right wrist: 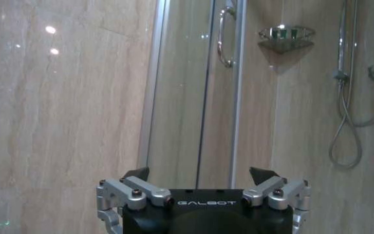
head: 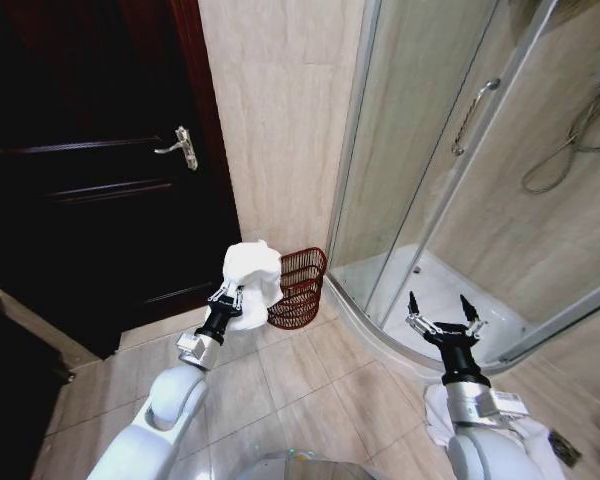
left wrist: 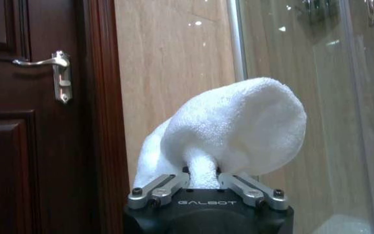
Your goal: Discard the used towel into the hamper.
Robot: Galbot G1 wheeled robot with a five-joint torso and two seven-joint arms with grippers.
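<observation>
White terry cloth is pinched in my left gripper (head: 232,298): its two metal fingers (left wrist: 163,187) are pressed in from both sides on a narrow neck of the towel (head: 253,275). Above the pinch point, the towel (left wrist: 233,134) swells into a rounded bundle, with one flap hanging down the side nearer the door. My left arm (head: 170,400) reaches forward and up from the lower left, holding the towel in the air above the floor tiles (head: 310,385).

Just beside the towel, on the side toward the shower, stands the hamper (head: 300,288), a dark reddish-brown open-weave basket with horizontal bands. It rests on the floor at the foot of the beige tiled wall (head: 280,110), between the dark wooden door (head: 90,170) and the curved base of the shower enclosure (head: 380,320). In the head view the towel overlaps the hamper's near rim; whether it touches the rim cannot be determined.

My right gripper (head: 440,308) is spread wide with nothing between its dark fingertips (right wrist: 137,173). It hangs well apart from the hamper, in front of the glass shower door (head: 460,150). Beyond the glass are a shower hose (right wrist: 343,112) and a corner wire shelf (right wrist: 286,36).
</observation>
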